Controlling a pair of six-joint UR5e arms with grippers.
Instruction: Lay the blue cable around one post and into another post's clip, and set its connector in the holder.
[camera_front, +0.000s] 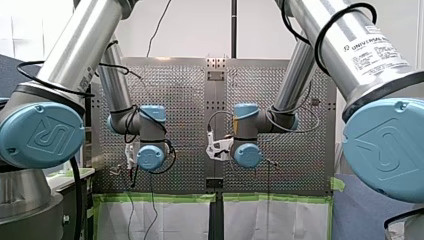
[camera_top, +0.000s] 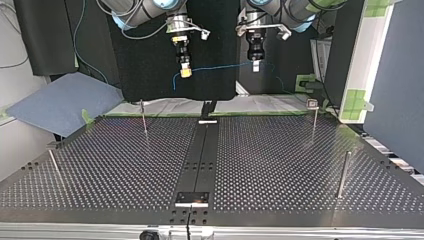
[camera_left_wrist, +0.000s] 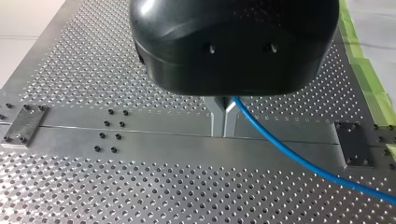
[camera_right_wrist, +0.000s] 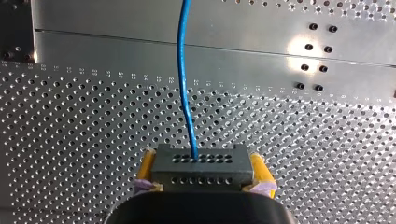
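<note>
While both arms hang high over the tabletop (camera_top: 280, 165), its thin posts (camera_top: 343, 175) stand well below. My right claw (camera_top: 185, 71) pinches the connector (camera_right_wrist: 201, 168); my left claw (camera_left_wrist: 223, 116) is pressed together on the blue cable (camera_left_wrist: 289, 151) strung between them. On descent, the cable could snag a post and slip free.

L gripper (camera_left_wrist: 223, 130) pinches blue cable (camera_left_wrist: 299, 161) over table (camera_left_wrist: 116, 186).

Even, bright overhead light is washing the perforated table (camera_right_wrist: 93, 116), and a white glare patch is blooming on its centre plate (camera_right_wrist: 299, 46) in the right wrist view (just beside the bolt holes). In the top view the black backdrop (camera_top: 150, 50) behind the arms is sitting in deep shadow.
</note>
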